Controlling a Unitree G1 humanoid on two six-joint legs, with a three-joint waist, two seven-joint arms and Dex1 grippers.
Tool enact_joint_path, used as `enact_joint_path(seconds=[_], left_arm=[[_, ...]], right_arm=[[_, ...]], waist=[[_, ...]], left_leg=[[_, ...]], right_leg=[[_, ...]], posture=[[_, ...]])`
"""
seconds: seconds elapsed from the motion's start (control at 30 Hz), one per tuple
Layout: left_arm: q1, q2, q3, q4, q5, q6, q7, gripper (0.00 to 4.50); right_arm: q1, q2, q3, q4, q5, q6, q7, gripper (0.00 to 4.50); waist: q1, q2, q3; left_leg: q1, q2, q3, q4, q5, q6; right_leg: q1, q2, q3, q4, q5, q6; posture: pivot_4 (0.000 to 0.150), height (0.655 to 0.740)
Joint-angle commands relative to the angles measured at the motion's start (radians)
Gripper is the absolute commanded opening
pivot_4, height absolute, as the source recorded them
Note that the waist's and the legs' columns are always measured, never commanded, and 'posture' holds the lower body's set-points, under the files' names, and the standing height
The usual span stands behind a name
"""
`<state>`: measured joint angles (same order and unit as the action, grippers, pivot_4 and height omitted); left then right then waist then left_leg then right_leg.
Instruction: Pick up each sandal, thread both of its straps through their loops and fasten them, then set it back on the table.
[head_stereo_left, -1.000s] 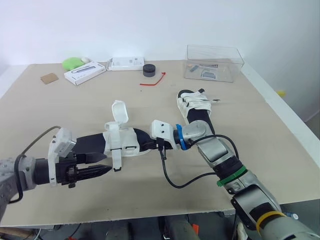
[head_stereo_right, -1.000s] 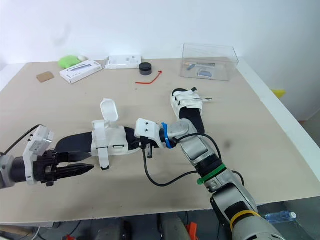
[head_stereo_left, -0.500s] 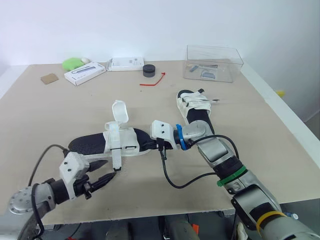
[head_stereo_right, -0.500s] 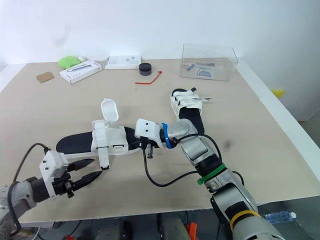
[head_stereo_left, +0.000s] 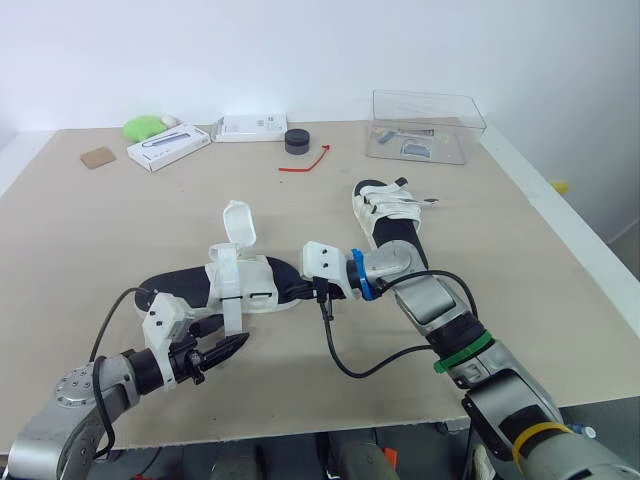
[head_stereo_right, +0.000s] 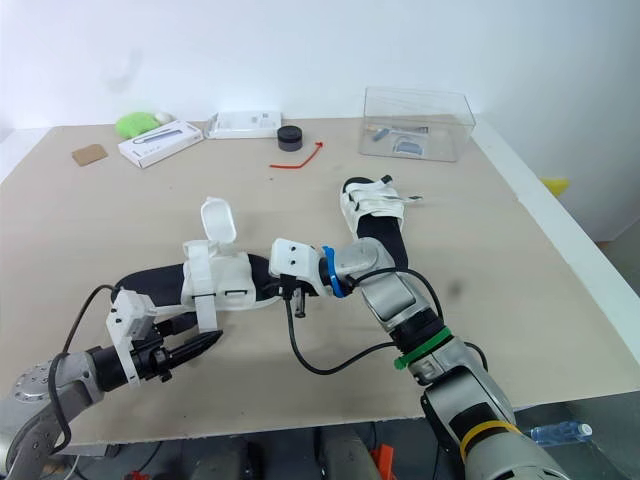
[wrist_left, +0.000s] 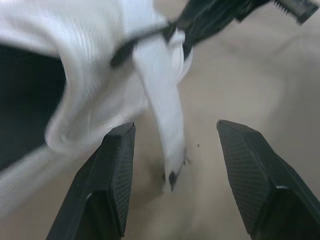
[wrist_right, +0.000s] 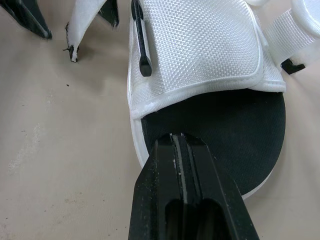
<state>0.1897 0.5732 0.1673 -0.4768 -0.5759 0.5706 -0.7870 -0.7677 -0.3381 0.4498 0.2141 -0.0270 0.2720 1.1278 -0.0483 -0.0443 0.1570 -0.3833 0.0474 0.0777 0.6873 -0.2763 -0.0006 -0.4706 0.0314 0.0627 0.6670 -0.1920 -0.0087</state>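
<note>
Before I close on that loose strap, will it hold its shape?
Likely yes: the strap sticks out fairly straight from the sandal. It looks thin and light, so a nudge from the left gripper may swing it aside.

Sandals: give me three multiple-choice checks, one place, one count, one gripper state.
1. The near sandal's loose strap end is: A) between the fingers of the left gripper; B) tucked under the sole; C) folded onto the upper.
2. Sandals on the table: A) one; B) two; C) three.
3. The left gripper is: A) shut on the strap; B) open; C) shut, empty.
1 A: the left wrist view shows it between both fingers. 2 B: the near sandal and the far sandal. 3 B: its fingers stand apart.
</note>
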Motion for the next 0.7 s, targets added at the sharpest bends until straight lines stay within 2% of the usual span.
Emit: enact_joint_path(seconds=[0.03, 0.13, 0.4, 0.7], left_arm=[[-0.018, 0.001, 0.032, -0.019, -0.1, 0.049, -0.01, 1.43], [-0.015, 0.016, 0.063, -0.036, -0.161, 0.088, -0.012, 0.09], [0.059, 0.064, 0.078, -0.099, -0.228, 0.118, -0.03, 0.03], [0.164, 0.045, 0.045, -0.196, -0.255, 0.108, 0.014, 0.03]], right_arm=[[-0.003, -0.003, 0.012, -0.007, -0.007, -0.003, 0.013, 0.0], [-0.002, -0.006, 0.013, -0.007, -0.009, -0.004, 0.015, 0.0], [-0.012, -0.001, 0.015, 0.007, -0.01, -0.009, 0.017, 0.0], [-0.015, -0.001, 0.013, 0.014, -0.01, -0.006, 0.014, 0.0]], waist=[[0.0, 0.0, 0.0], [0.0, 0.0, 0.0], [0.0, 0.0, 0.0], [0.0, 0.0, 0.0]], left_leg=[[0.0, 0.0, 0.0, 0.0, 0.0, 0.0], [0.0, 0.0, 0.0, 0.0, 0.0, 0.0], [0.0, 0.001, 0.0, -0.001, 0.0, 0.0], [0.0, 0.001, 0.0, -0.001, 0.0, 0.0]], right_leg=[[0.0, 0.0, 0.0, 0.0, 0.0, 0.0], [0.0, 0.0, 0.0, 0.0, 0.0, 0.0], [0.0, -0.001, 0.0, 0.0, -0.001, -0.001], [0.0, -0.001, 0.0, 0.0, -0.002, -0.003]], posture=[[0.15, 0.7261], [0.15, 0.7261], [0.15, 0.7261], [0.15, 0.7261]])
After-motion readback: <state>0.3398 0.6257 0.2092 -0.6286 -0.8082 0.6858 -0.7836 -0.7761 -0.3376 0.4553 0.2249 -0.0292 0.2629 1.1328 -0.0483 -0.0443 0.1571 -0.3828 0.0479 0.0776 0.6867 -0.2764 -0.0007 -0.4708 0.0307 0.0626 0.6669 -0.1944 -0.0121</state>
